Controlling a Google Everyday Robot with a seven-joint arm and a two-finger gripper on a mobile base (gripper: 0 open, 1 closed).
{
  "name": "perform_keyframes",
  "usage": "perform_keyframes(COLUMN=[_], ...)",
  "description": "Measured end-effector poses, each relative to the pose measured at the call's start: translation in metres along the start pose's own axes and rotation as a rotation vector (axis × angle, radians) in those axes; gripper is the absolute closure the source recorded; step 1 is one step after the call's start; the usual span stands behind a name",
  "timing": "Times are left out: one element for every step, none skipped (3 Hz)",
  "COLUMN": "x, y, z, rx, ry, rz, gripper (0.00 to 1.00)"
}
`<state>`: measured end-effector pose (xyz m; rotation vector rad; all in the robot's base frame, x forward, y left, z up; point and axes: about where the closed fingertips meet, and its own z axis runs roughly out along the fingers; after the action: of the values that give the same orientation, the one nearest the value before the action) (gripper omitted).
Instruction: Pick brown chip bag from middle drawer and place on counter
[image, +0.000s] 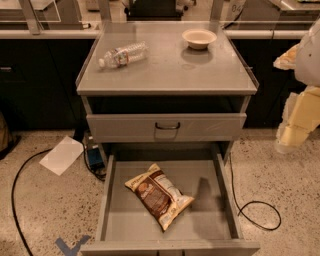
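The end effector is seen at the right edge of the frame, level with the closed upper drawer and well clear of the cabinet. Only pale, blocky parts of it are shown, but it is fully open. Nothing is seen to be carried by it.

Left of it and lower in the frame, the middle drawer is pulled fully out toward the bottom edge. The brown chip bag is laid flat on the drawer floor, near the centre and slightly toward the back. It is set diagonally, one cream end toward the upper left and the other toward the lower right, and it is touched by neither side wall.

Above the drawer, a closed drawer front with a dark handle is seen. Above that, the desk fills the upper centre. A water bottle is laid on its side at the desk's upper left and a bowl is set at its upper right. The front half of the desk is left bare.

The approach step is judged to be in hand, with the bag not yet grasped. A move leftward and down into the open drawer is called for next, with the drawer's right wall avoided and the grasp taken across the bag's narrow width.
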<state>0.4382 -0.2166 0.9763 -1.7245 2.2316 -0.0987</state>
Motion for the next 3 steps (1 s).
perform_keyframes(x=[0.000,0.002,0.004], y=[0.000,0.000,0.001], z=[0.000,0.006,0.040], rx=[0.000,-0.007,-0.049], ry=[0.000,-0.018,-0.074], rz=[0.000,0.008,0.036], gripper=[0.00,0.00,0.00])
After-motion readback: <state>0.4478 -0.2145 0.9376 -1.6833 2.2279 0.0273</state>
